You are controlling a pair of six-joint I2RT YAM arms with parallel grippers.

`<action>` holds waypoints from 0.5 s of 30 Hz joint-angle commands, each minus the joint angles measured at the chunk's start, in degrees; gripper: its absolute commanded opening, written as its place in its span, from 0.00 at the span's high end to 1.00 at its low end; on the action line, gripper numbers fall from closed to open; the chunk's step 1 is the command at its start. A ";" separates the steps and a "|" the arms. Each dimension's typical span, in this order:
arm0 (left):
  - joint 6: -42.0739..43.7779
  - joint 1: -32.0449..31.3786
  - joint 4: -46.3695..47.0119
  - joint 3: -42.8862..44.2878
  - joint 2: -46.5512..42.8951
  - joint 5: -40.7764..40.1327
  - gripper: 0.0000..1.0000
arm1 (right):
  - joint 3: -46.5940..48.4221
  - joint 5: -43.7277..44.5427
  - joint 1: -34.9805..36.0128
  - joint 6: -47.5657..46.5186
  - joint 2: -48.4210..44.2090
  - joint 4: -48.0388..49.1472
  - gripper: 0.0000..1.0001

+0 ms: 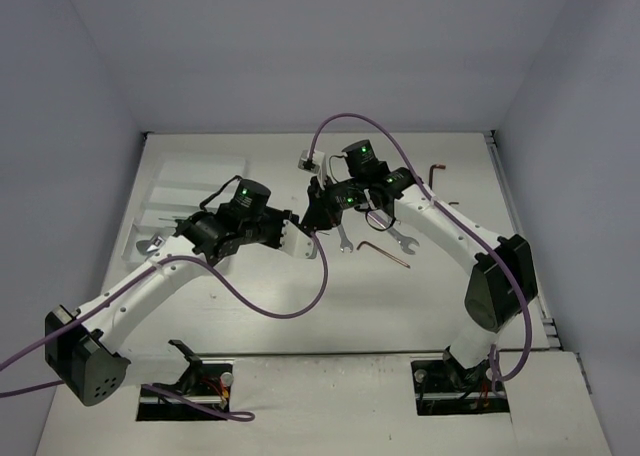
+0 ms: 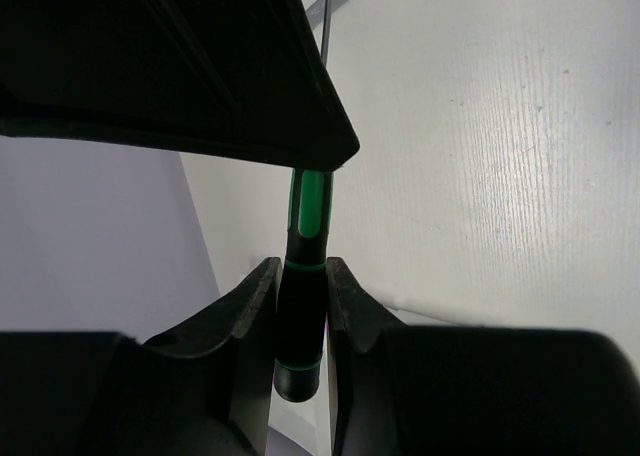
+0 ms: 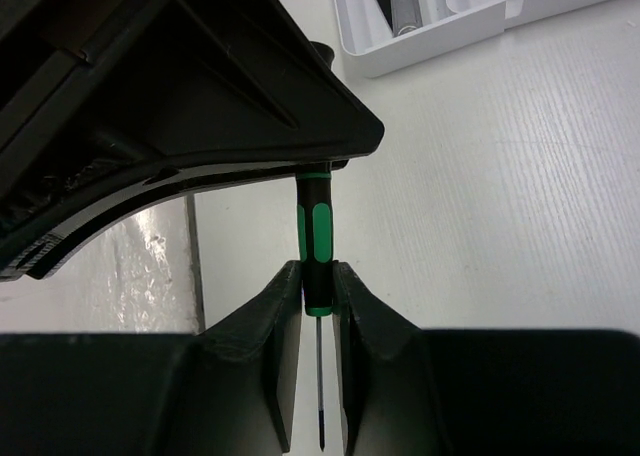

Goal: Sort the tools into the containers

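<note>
White tabletop (image 1: 390, 316) lies beneath, where the left gripper (image 2: 300, 281) is closed on the butt of the screwdriver (image 2: 310, 211) and the right gripper (image 3: 317, 281) clamps it nearer the shaft. Release right only once left holds square.

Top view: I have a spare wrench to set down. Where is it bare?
Bare: the near table between left arm and right arm, nearer than the wrenches; the far edge right of the tray. Crowded: the centre, around the wrenches and hex key.
</note>
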 commanded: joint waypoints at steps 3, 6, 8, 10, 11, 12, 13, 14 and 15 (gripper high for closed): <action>1.55 -0.50 5.58 0.37 -2.54 1.59 1.00 | 0.51 -1.19 0.66 1.03 -2.15 1.16 0.50; 1.72 -0.50 5.62 -0.71 -3.02 0.89 1.00 | 0.56 -0.33 -0.39 1.24 -2.22 1.17 0.24; 1.12 -0.50 5.80 -1.83 -3.44 0.52 1.00 | 0.37 0.28 -1.94 1.43 -2.56 1.17 0.22; -0.40 -0.50 6.84 -3.82 -3.73 -0.60 1.00 | -0.20 1.39 -3.83 1.72 -3.67 1.17 0.21; -1.56 -0.46 7.19 -4.83 -3.75 -1.25 1.00 | -0.53 1.83 -5.45 1.84 -4.16 1.13 0.21; -2.67 -0.38 7.46 -5.63 -3.74 -1.80 1.00 | -0.78 2.26 -7.36 2.04 -4.57 1.09 0.21; -3.74 -0.20 7.70 -6.45 -3.68 -2.27 1.00 | -1.13 2.56 -9.71 2.33 -5.34 1.15 0.20; -4.74 -0.03 8.08 -7.14 -3.48 -2.72 1.00 | -1.43 3.07 -12.75 2.60 -6.48 1.17 0.21; -6.05 0.43 9.07 -7.85 -3.29 -2.79 1.00 | -1.66 3.97 -15.06 2.72 -7.42 1.17 0.20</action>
